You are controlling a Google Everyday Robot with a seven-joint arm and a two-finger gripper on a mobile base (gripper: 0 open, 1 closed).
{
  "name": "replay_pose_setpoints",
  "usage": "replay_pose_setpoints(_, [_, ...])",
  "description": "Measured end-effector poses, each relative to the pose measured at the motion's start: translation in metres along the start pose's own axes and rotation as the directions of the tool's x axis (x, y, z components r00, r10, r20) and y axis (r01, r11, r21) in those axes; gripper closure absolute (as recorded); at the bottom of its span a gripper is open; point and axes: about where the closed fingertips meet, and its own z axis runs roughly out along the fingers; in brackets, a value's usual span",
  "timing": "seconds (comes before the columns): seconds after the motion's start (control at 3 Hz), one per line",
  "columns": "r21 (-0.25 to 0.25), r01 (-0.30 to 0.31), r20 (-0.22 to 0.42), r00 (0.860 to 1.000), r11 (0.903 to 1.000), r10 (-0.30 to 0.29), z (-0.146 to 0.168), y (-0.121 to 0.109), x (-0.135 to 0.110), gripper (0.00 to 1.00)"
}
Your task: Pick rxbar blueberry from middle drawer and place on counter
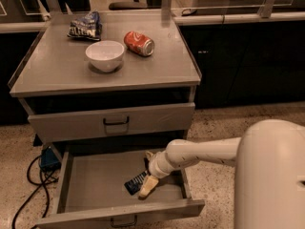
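Gripper [147, 187] hanging low inside open middle drawer [95, 187], right against rxbar blueberry [135, 182], which is lying on drawer bottom, front right. Grasp state: not holding. Bar not yet lifted; raising and placing on counter [157, 70] seemingly remaining.
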Motion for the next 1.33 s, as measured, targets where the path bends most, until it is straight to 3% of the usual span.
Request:
replay_pose_setpoints(0.33, [0.037, 0.026, -0.088, 0.996, 0.9990, -0.023, 0.028, 0.002, 0.036, 0.00])
replay_pose_setpoints(0.67, [0.069, 0.032, -0.086, 0.996, 0.9971, -0.026, 0.028, -0.007, 0.035, 0.00])
replay_pose_setpoints(1.0, [0.066, 0.032, -0.086, 0.996, 0.9973, -0.026, 0.028, -0.006, 0.035, 0.00])
replay_pose_setpoints(1.33, [0.013, 0.017, -0.099, 0.995, 0.9998, -0.016, 0.038, -0.006, 0.039, 0.00])
